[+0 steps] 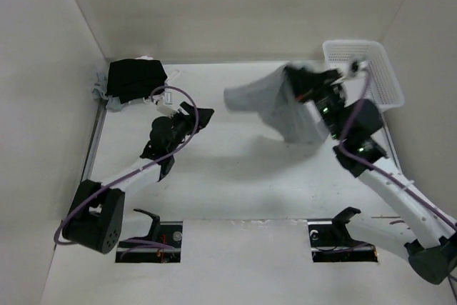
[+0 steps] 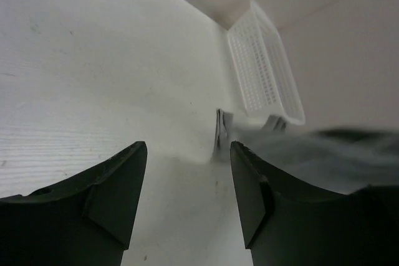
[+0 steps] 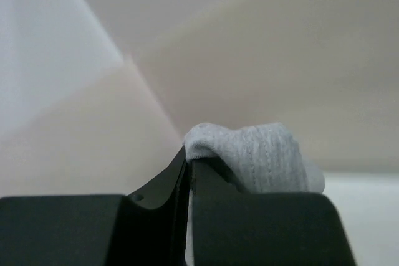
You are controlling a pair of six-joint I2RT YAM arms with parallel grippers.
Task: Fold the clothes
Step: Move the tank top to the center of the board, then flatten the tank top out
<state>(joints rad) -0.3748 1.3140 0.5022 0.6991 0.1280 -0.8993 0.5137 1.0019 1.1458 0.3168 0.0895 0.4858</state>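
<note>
Clothes [image 1: 271,105] hang from the right gripper [image 3: 189,165], jaws clenched on them; left gripper [image 2: 187,154] jaws gape empty. Thin pinch may slip, dropping everything.

— How does the left gripper [image 2: 187,154] stand?
— Jaws wide apart, its arm reaching forward and inward.
— And the right gripper [image 3: 188,154]?
— Raised at the far right, fingers pinched together on the clothes [image 3: 255,154].

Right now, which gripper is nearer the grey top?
Right. The right gripper is shut on the grey top, holding it up; the left gripper is open, apart from it, nearer the black pile.
</note>
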